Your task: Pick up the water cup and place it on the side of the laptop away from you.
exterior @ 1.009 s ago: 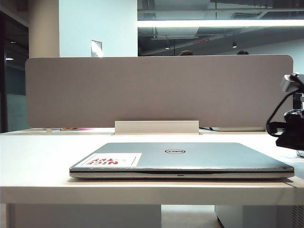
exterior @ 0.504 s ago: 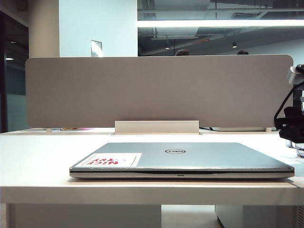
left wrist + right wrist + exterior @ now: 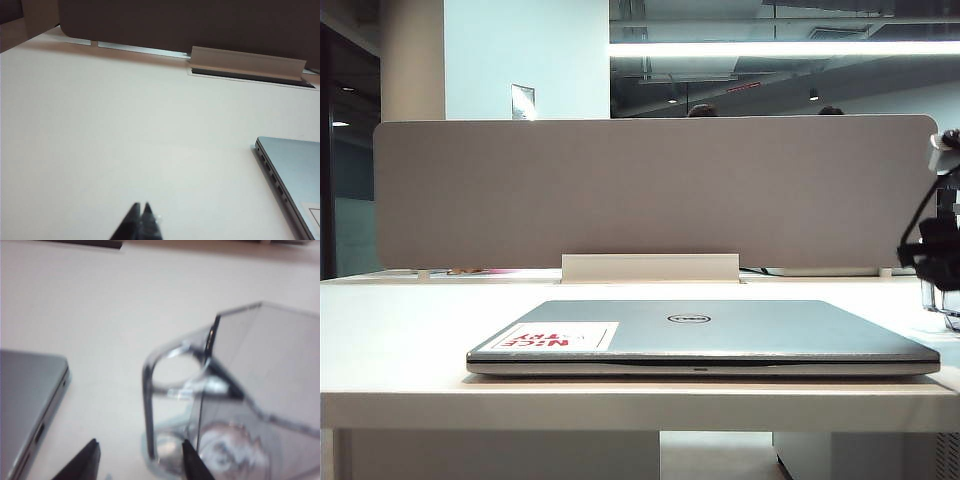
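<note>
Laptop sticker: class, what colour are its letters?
Red, on the white sticker on the closed silver-grey laptop's lid; clearest in the exterior view.

light: bright overhead strip (image 3: 780, 48) | wrist views: soft, close objects blurred

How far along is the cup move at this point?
Done: nothing yet. The water cup stands on the table off the laptop's right end, not behind it. In hand: the right hand, open, sits at the cup's handle without gripping. Left: close, lift, set it down on the laptop's far side. The left hand hangs shut over the table left of the laptop.
</note>
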